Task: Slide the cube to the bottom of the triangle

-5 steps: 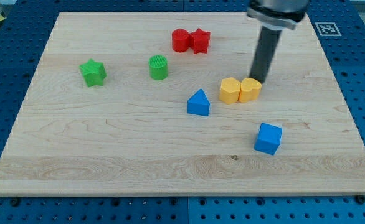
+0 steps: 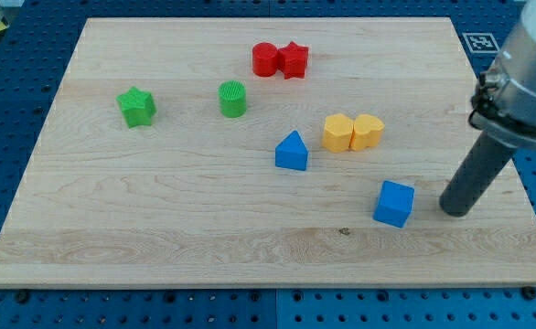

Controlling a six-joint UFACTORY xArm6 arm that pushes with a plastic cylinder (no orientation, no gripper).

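Eight blocks: on the bench [image 2: 158,228], none touching my tip.
Tool: plain rod, no jaws, so nothing to open, clench or grasp; it only pushes. Holding nothing.
My tip [image 2: 456,212]: down at bench level, just beside the blue cube on its view-right side, small gap, not touching yet as far as I can tell.
Blue cube [image 2: 394,203]: task's thing; sits to view-left of tip, lower right part of bench, turned a bit askew.
Blue triangle [image 2: 292,152]: further view-left of tip and higher up, well apart from cube.
Why tip is here: judging by layout, it stands on the far side of cube from the goal, so a push toward view-left would carry cube to the spot under the triangle.
Goal spot: bare wood below triangle, view-left of cube.
Yellow pair [image 2: 352,132]: two yellow blocks touching each other, up and view-left of tip, off the likely path.
Others: red pair [image 2: 280,59], green cylinder [image 2: 233,99], green star [image 2: 137,106], all far view-left/top, not involved.
Risk: off-centre contact prob spins the cube.
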